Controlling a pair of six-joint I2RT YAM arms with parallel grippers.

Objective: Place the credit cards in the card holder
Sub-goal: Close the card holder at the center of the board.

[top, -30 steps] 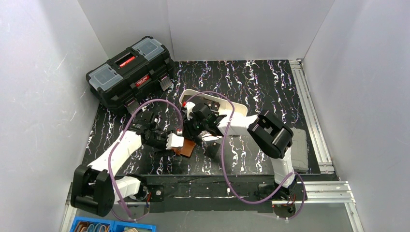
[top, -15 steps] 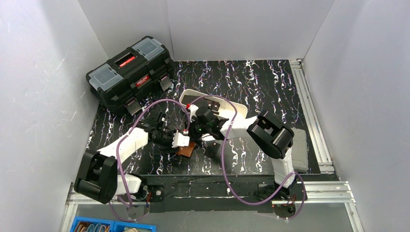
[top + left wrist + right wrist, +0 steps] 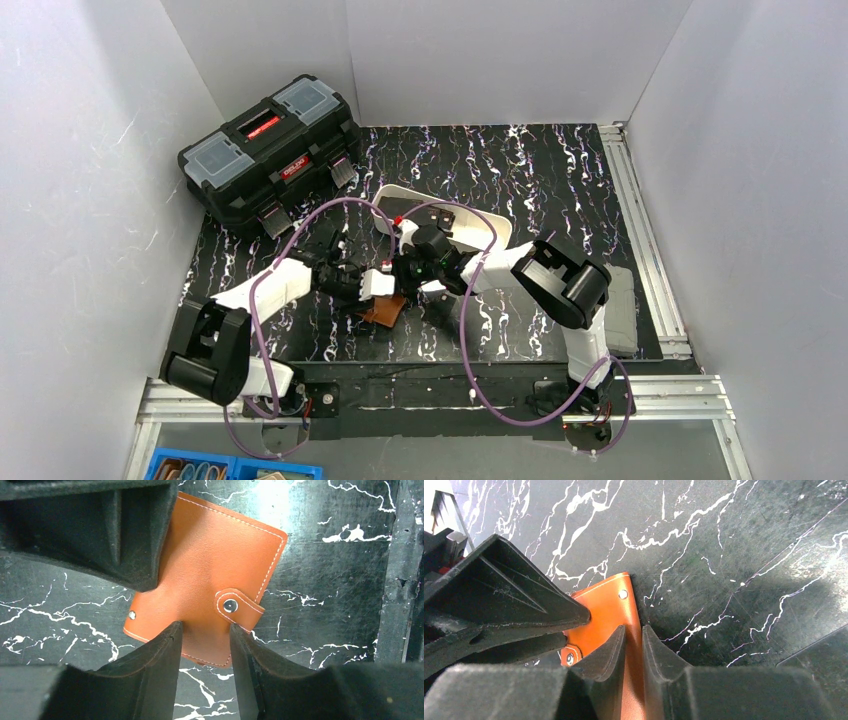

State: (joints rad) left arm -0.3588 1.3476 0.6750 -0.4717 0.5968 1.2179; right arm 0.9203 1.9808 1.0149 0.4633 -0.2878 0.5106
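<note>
Hung with the left gripper (image 3: 206,632) a little spread over the wallet (image 3: 210,565), straddling its edge beside the fastened strap (image 3: 239,608). Faced there the right gripper (image 3: 634,632), nearly closed over a corner; grip impossible to tell. Lay shut, flat on the table (image 3: 325,605), equally near both.

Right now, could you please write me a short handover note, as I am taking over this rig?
Left gripper: open, tips over the wallet, not pinching it.
Right gripper: closing on the wallet's edge.
Wallet: folded, outer face up on the table, between both arms.
Cards: dark shapes in the tray, with neither gripper at them.
Done: no card is in the wallet that I can see.
Left: open the wallet, fetch the cards, slide them in.
</note>
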